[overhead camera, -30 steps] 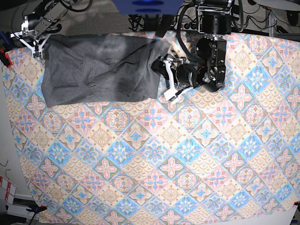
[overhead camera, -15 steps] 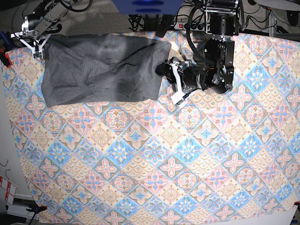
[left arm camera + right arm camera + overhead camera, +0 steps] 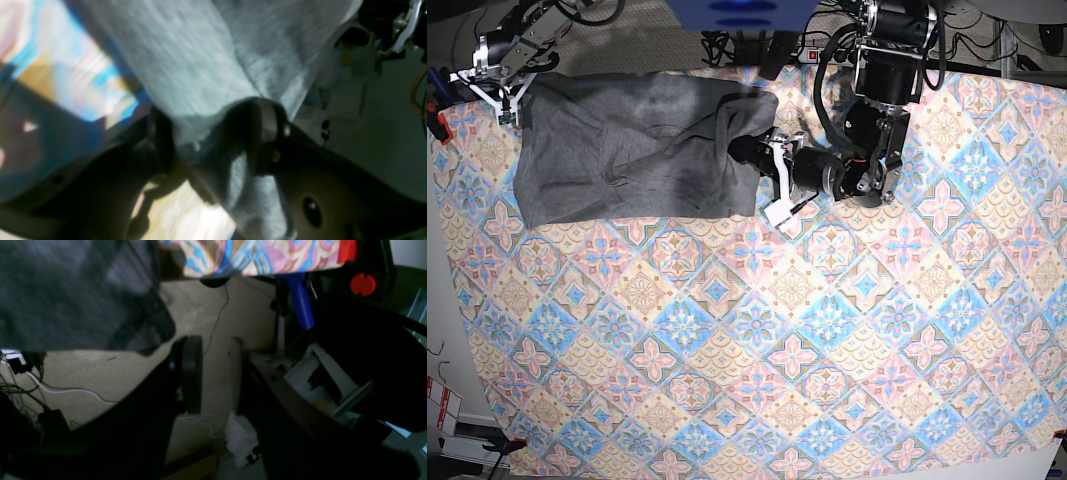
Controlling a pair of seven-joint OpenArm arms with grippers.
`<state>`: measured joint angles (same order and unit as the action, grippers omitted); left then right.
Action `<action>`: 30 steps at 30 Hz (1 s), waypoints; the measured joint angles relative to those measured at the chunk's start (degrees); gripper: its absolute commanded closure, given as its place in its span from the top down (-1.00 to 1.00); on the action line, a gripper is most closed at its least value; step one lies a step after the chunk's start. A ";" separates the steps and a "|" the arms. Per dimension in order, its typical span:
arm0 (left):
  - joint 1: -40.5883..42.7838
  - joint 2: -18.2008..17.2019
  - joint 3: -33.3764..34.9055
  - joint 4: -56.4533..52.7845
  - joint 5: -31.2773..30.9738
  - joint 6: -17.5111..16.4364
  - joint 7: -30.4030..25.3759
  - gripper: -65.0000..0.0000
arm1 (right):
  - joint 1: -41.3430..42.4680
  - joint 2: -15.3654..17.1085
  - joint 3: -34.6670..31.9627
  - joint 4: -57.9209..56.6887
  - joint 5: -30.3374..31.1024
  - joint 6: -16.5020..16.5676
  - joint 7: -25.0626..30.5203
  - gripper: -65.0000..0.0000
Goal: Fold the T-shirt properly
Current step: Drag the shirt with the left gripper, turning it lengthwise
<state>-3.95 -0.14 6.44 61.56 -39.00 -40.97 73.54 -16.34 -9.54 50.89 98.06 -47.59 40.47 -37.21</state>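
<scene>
The grey T-shirt lies as a rough rectangle at the far left of the patterned tablecloth. My left gripper has reached into the shirt's right edge. In the left wrist view its jaws stand half open, and the T-shirt bunches between the fingers of the left gripper. My right gripper hovers at the shirt's far left corner, near the table edge. In the right wrist view the right gripper shows only floor between its parted fingers. A dark fold of the T-shirt hangs beside them.
A red clamp grips the cloth's left edge. The right wrist view shows a red and blue clamp under the tablecloth. Cables and a power strip lie beyond the far edge. The left arm's body stands over the table's far middle.
My left gripper has moved left from beside the shirt into its right edge, pushing that edge leftward and bunching it. The right arm has stayed put.
</scene>
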 measured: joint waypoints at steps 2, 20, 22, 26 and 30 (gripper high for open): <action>-0.15 0.13 1.53 -1.14 -0.39 -0.26 -1.62 -0.12 | -0.02 0.00 0.02 0.00 0.00 0.00 -0.07 -0.55; -10.84 0.20 3.23 -14.88 0.39 -1.07 -2.86 -0.95 | 0.11 0.02 0.00 -0.09 0.00 0.00 0.00 -0.56; -11.39 -0.28 3.23 -15.26 1.09 -1.20 -5.33 -0.95 | -0.02 0.00 0.00 -0.09 -0.02 0.00 -0.04 -0.56; -13.35 -3.13 -2.80 -15.72 4.20 -0.24 -8.85 -0.95 | 0.00 0.07 0.02 -0.11 -0.04 0.00 -0.07 -0.56; -15.61 -9.81 -4.44 -15.56 4.94 0.66 -9.57 -0.95 | -0.02 -0.13 0.02 -0.11 0.00 0.00 -0.09 -0.56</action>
<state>-19.55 -9.96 2.00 46.00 -34.06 -40.32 63.96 -16.36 -9.67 50.92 97.95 -47.59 40.47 -37.30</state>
